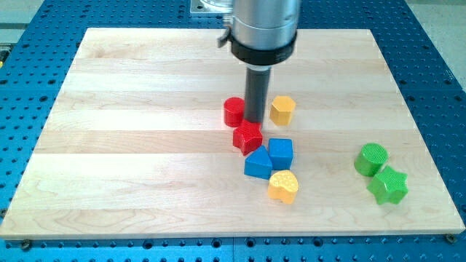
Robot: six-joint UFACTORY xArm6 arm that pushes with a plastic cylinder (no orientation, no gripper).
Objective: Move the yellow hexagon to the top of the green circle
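The yellow hexagon point(282, 109) lies a little above the board's middle. The green circle point(371, 159) lies at the view's right, well below and right of the hexagon. My tip point(255, 121) comes down just left of the yellow hexagon, between it and a red cylinder point(234, 111), and just above a red block point(247, 137). The rod hangs from a large grey arm head at the view's top.
A blue cube point(280, 153), a blue block point(257, 164) and a yellow heart point(283, 186) cluster below the red block. A green star point(387, 185) lies just below the green circle. The wooden board point(131, 145) sits on a blue perforated table.
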